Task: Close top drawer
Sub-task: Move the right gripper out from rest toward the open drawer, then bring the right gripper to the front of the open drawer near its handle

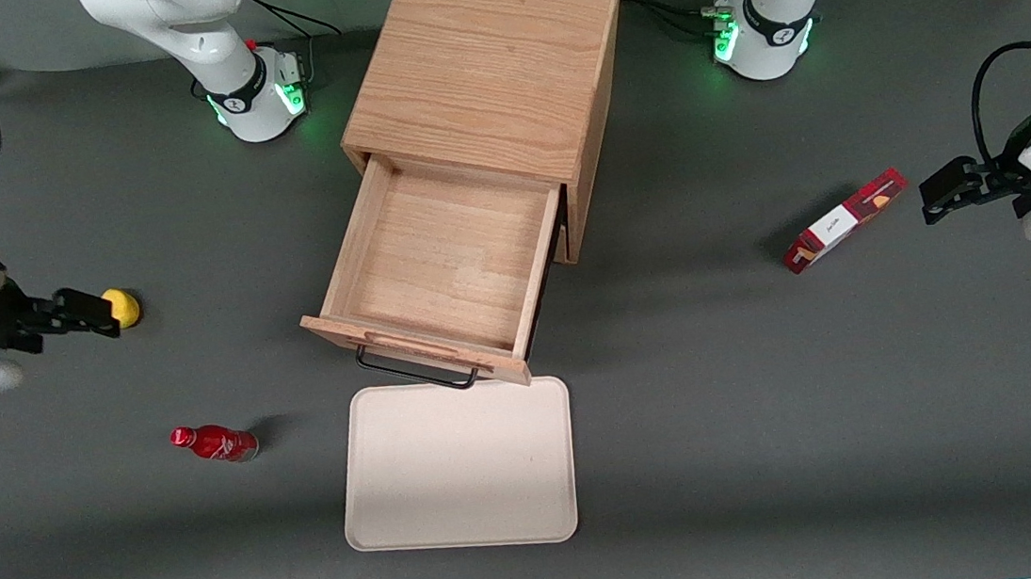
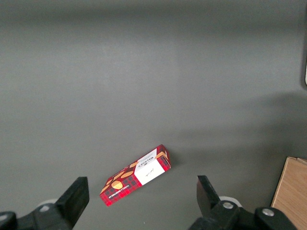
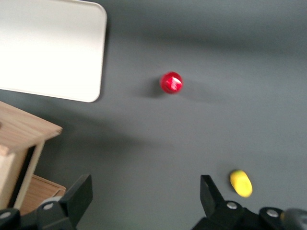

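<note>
I am watching the top drawer (image 1: pixel 438 269) hanging pulled far out of the wooden cabinet (image 1: pixel 485 75), empty, its front with the black wire handle (image 1: pixel 414 367) reaching just over the tray (image 1: pixel 457 470), which is lying toward the desk's camera-side edge. My gripper (image 1: pixel 87 314) is hovering well apart from it, toward the working arm's end of the desk, fingers spread wide with nothing between them, just beside the yellow object (image 1: pixel 122 307).

I am judging the close as not yet begun. The risks I am weighing: sweeping in low and knocking the red bottle (image 1: pixel 213 443), which is standing between my gripper and the drawer front; pushing off-centre on one corner of the front, so the drawer is skewing and jamming; or shoving so hard that the whole cabinet is sliding.
</note>
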You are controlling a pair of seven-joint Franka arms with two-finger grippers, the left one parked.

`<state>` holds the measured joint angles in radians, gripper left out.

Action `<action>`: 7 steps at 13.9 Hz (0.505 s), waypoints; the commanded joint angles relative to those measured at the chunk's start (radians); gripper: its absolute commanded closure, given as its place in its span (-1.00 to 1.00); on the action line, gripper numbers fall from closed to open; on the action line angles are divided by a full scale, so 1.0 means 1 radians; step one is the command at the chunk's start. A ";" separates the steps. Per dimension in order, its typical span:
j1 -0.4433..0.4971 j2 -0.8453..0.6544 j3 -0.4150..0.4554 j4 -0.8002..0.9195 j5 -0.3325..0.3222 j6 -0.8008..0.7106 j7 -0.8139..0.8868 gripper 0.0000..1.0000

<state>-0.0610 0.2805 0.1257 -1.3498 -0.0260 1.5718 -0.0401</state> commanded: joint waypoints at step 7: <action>0.009 0.399 0.212 0.472 -0.022 -0.064 -0.131 -1.00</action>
<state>-0.0574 0.6027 0.2928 -0.9940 -0.0261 1.5468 -0.1101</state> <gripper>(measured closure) 0.000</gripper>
